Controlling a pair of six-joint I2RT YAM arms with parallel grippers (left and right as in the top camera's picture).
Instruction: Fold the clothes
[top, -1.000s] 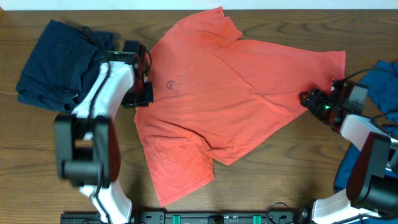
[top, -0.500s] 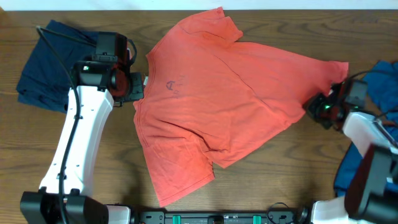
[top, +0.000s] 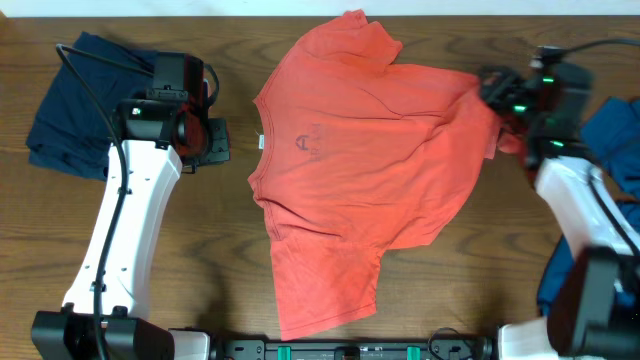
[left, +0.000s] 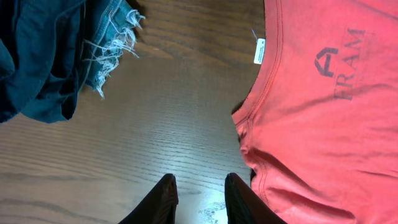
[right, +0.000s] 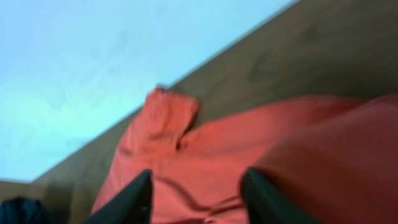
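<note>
Right gripper (top: 494, 90) has dragged the shirt (top: 360, 170) hem up and right, sliding the shirt across the desk (top: 230, 250) away from the left gripper (left: 199, 179), which is slightly parted and empty; right grip can't be told, fold barely started.

2 white-shelled arms (top: 125, 235) with black joints (top: 178, 72), green lights (top: 517, 104), and dark tapered claw fingers (left: 163, 199).

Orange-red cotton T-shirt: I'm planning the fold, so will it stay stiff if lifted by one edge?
Probably floppy: the orange-red cotton T-shirt wrinkles and bunches at its right edge. Likely light: it lies thin and flat on the wooden table.
</note>
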